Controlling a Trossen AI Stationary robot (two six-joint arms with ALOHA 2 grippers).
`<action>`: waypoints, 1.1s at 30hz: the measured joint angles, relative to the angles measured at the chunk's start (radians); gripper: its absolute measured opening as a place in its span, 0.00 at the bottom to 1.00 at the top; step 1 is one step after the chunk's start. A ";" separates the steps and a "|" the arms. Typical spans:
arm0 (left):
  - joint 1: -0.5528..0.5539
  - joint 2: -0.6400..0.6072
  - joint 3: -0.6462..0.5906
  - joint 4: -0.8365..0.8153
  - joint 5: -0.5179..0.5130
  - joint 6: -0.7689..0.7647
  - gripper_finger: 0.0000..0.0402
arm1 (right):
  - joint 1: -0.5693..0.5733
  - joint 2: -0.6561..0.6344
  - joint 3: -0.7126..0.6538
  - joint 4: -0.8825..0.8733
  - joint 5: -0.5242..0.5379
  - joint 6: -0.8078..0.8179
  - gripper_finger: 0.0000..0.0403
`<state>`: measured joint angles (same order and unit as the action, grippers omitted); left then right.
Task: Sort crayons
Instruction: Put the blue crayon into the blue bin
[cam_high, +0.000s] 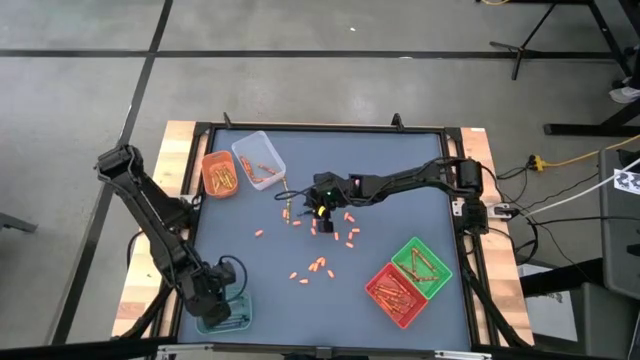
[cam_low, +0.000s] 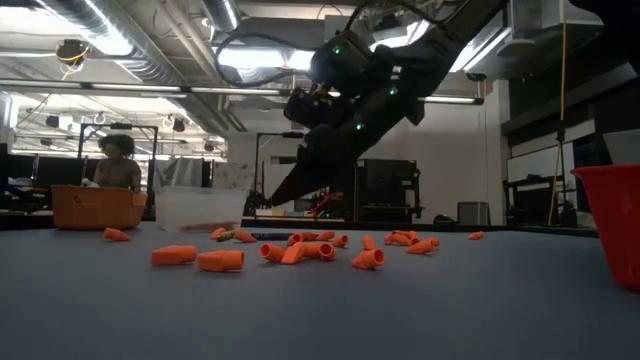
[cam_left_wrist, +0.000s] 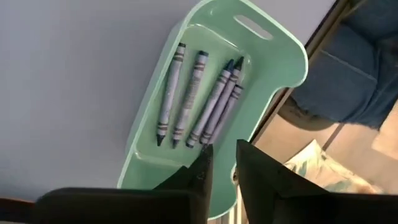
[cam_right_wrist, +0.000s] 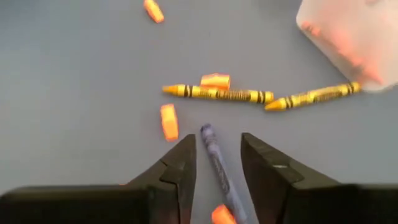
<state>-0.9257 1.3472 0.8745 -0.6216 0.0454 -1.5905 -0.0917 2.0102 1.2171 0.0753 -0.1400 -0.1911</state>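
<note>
My right gripper (cam_right_wrist: 217, 140) is open at the table's middle (cam_high: 318, 212), tipped down close over the table. Its two fingers stand on either side of a dark blue crayon (cam_right_wrist: 214, 158) that lies flat on the table. Two yellow crayons (cam_right_wrist: 217, 93) lie just beyond it, among short orange pencil-cap erasers (cam_right_wrist: 169, 121). My left gripper (cam_left_wrist: 222, 155) is open above the near end of the teal tray (cam_left_wrist: 273, 56) at the table's near left corner (cam_high: 215, 300). Several blue crayons (cam_left_wrist: 199, 96) lie in that tray.
An orange tray (cam_high: 220, 175) and a clear tray (cam_high: 259, 160) stand at the far left. A green tray (cam_high: 420, 265) and a red tray (cam_high: 393, 293) stand at the near right. Orange erasers (cam_high: 318, 265) lie scattered over the table's middle. A person (cam_low: 118, 160) shows beyond the table.
</note>
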 joint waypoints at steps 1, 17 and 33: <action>0.000 0.000 0.000 -0.001 -0.003 -0.018 0.15 | 0.000 0.011 0.000 0.023 0.000 -0.003 0.31; 0.000 0.000 0.000 0.001 -0.295 -0.018 0.26 | 0.000 0.100 0.000 0.046 0.079 -0.079 0.31; 0.118 0.000 0.000 0.003 -0.601 0.355 0.22 | 0.000 0.113 0.002 0.030 0.069 -0.076 0.07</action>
<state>-0.8077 1.3472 0.8745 -0.6189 -0.5554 -1.2355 -0.0917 2.1227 1.2190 0.1050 -0.0705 -0.2676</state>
